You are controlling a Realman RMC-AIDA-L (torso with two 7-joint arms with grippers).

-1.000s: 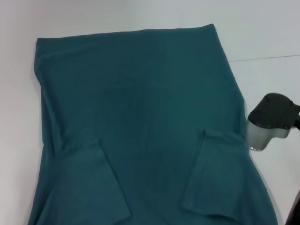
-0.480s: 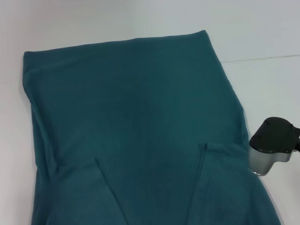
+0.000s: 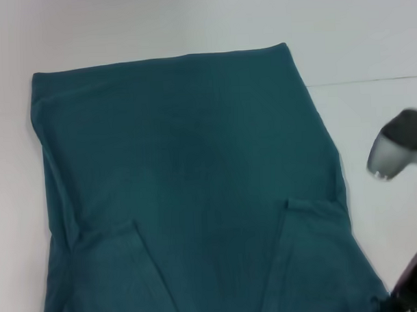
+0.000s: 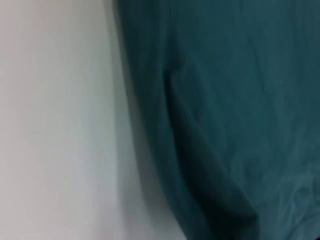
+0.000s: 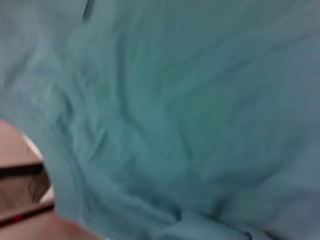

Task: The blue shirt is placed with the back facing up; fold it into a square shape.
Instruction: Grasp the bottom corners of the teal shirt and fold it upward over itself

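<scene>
The blue shirt [image 3: 189, 177] lies flat on the white table with its plain back up, and both sleeves [image 3: 305, 262] are folded in over the body near the front edge of the head view. A grey and black part of my right arm [image 3: 399, 148] hovers over the table just right of the shirt, and a dark piece of the same arm [image 3: 413, 286] shows at the lower right corner. That dark piece is my right gripper; the left gripper is out of the head view. The left wrist view holds the blue shirt's side edge [image 4: 225, 125] on the table, while close rumpled fabric of the blue shirt [image 5: 175, 115] fills the right wrist view.
White table [image 3: 369, 41] surrounds the shirt at the back and on both sides. A thin seam line [image 3: 370, 80] crosses the table at the right. Something pinkish-brown [image 5: 22, 200], not the table, shows beyond the fabric in the right wrist view.
The shirt first slid towards the near left, then stayed still. The grey part of my right arm dipped, then rose up and to the right.
</scene>
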